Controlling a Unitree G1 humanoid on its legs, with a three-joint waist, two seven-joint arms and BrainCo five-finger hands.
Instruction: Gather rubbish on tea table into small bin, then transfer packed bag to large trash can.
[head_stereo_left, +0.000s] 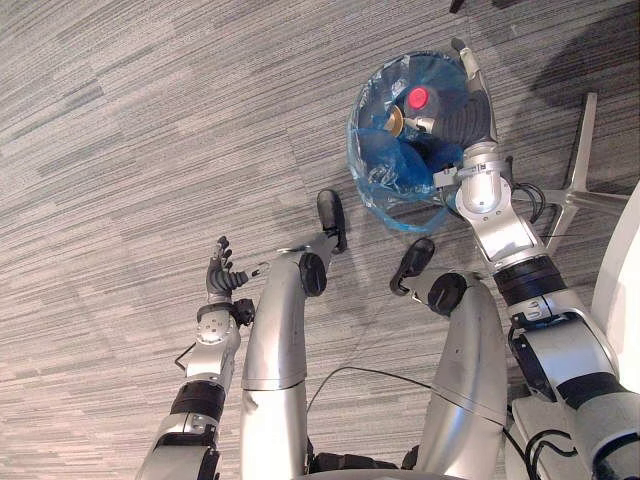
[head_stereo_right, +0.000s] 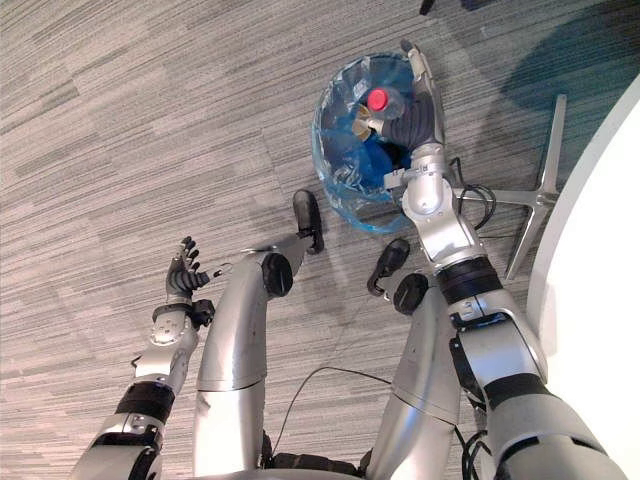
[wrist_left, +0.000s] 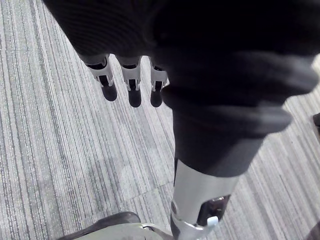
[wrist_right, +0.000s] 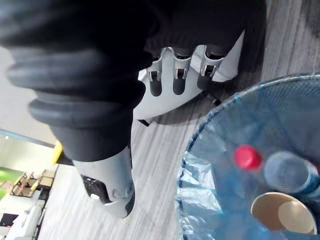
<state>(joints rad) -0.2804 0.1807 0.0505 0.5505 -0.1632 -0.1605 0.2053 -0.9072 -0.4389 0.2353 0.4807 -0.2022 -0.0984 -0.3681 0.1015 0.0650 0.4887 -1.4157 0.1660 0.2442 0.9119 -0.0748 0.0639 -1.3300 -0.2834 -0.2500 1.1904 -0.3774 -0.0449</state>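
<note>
Both hands empty over the carpet (head_stereo_left: 120, 150); bin ahead.
The left hand (head_stereo_left: 222, 277) hangs low, fingers loosely spread, holding nothing. Farther out, the right hand (head_stereo_left: 461, 108) hovers straight-fingered and empty over the small bin (wrist_right: 198, 134); its blue bag (head_stereo_left: 398, 200) holds a red-capped bottle (head_stereo_left: 417, 98) and a paper cup (wrist_right: 282, 215).

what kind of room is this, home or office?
Probably an office or lounge, though that is not certain. Grey striped carpet tiles cover the floor. A small bin lined with a blue bag stands on them, near a metal star-shaped furniture base and a white rounded tabletop.
</note>
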